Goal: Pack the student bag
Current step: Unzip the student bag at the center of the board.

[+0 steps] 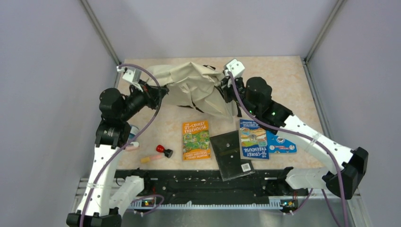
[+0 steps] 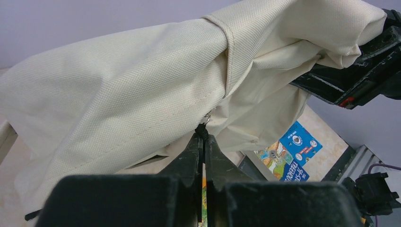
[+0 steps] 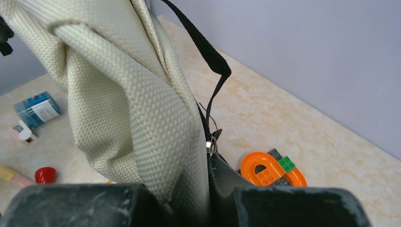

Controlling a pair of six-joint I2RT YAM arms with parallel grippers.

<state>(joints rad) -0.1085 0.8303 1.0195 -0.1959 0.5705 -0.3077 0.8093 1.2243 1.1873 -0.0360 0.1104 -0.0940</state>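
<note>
While it is raised between the two arms at the far side of the bench (image 1: pixel 293 80), the student bag (image 1: pixel 189 87) hangs as a slack cream mass, its lower folds drooping toward the surface. The left hand (image 2: pixel 204 139) is clenched tight on a small black tab with a metal ring at a seam of the bag, probably a zip pull. The right hand (image 3: pixel 198 182) is clamped on a thick fold of the fabric at the opposite end, beside a black strap (image 3: pixel 213 56). Judgement: the two grips oppose one another to tension the cloth, so that a zip can run or the mouth be spread.

Contents: the interior is not visible from any view, so whether the bag is open or holds anything cannot be told. Every loose item seen lies outside it: an orange book (image 1: pixel 196 140), a blue book (image 1: pixel 253 138), a dark flat folder (image 1: pixel 231 155) between them, a red-capped piece (image 1: pixel 161 148), a pale marker (image 1: pixel 150 158) and a small blue box (image 3: pixel 37 109). Packing is judged not yet begun.
</note>
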